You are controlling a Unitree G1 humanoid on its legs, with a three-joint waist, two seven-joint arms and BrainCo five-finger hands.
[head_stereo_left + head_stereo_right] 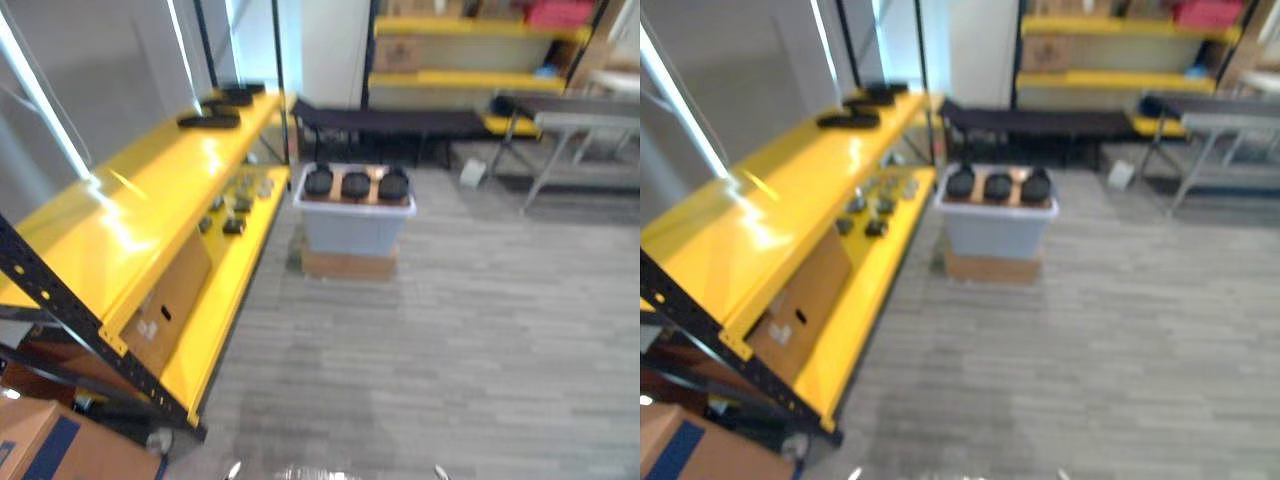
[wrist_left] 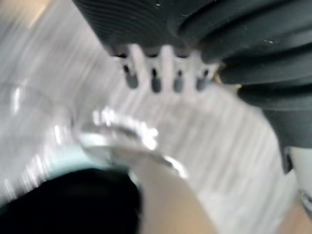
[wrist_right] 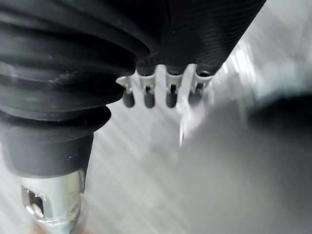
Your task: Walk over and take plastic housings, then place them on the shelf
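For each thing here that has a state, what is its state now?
plastic housings: three in a row on the bin, untaken.
bin: upright on a cardboard box.
shelf: dark parts already lying at its far end.
left hand: open, empty.
right hand: open, empty.

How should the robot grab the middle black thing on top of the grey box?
Probably from above, pinching its front and back edges. The middle housing lies on the bin between the left housing and right housing, so those sides look blocked.
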